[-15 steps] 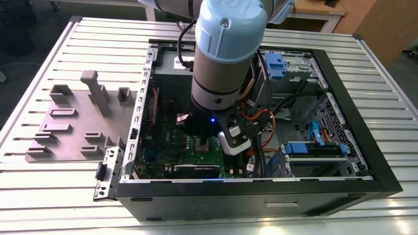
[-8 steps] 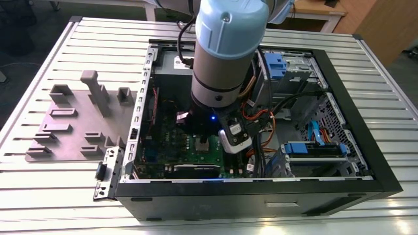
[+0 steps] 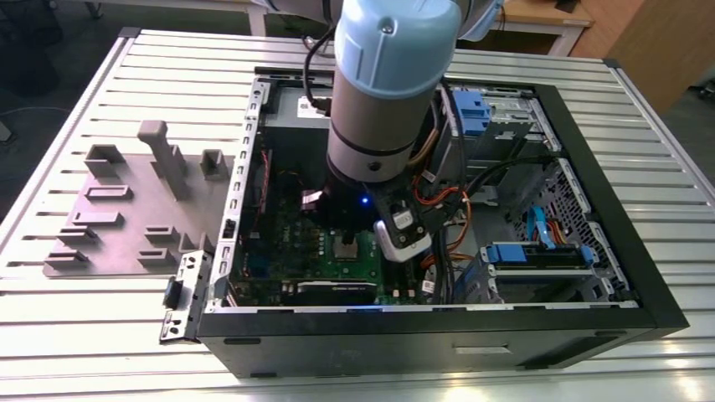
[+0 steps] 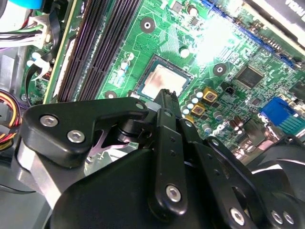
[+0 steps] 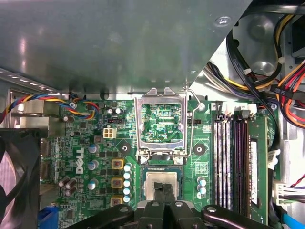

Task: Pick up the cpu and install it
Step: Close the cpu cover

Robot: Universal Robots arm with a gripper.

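Poised with fingers (image 5: 159, 192) pressed together just over the cpu (image 5: 153, 180) lying in the motherboard socket (image 5: 141, 187); install step apparently underway, calling for square seating.

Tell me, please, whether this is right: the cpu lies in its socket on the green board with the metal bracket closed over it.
Not quite: the first wrist view shows the metal bracket swung open, clear of the cpu. The cpu does lie in its socket on the green board.
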